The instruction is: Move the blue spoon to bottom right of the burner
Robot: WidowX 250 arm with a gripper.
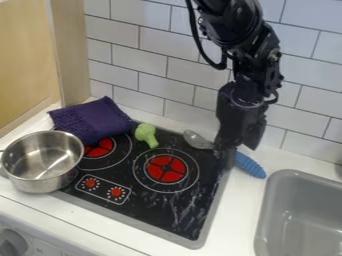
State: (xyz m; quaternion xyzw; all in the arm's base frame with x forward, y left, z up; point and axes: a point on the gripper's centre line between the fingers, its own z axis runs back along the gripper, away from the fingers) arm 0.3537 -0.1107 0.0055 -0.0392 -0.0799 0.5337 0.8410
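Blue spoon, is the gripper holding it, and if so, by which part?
That can't be told: the gripper covers the middle of the blue-handled spoon, so any hold there is hidden.

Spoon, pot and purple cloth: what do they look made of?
Spoon: shiny gray bowl, likely metal; blue ribbed handle, plastic or rubber.
Pot: probably stainless steel, from its bright silvery reflections.
Purple cloth: woven or knit fabric, matte, bumpy texture.

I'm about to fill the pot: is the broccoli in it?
No, the broccoli lies outside the pot, beside the purple cloth.
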